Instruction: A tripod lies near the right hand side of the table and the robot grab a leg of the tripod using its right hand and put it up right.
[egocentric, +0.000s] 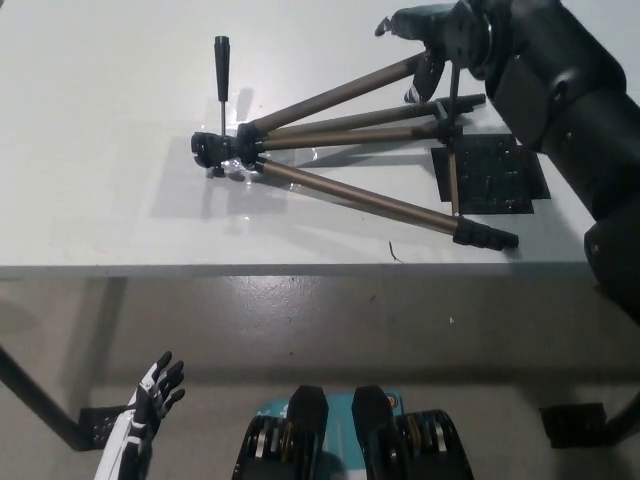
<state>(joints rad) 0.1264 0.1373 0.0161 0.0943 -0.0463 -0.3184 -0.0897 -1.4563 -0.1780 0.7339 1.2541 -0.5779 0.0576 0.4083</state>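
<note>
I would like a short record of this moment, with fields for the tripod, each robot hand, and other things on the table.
tripod: lying on its side on the white table, legs spread toward the right, head pointing left
pan handle: black, sticking up in the picture from the head
right robot hand: black, at the upper leg near its foot end; grasp not clearly visible
left robot hand: white, resting low below the table edge, fingers apart, holding nothing
other: a black flat plate under the leg ends
</note>
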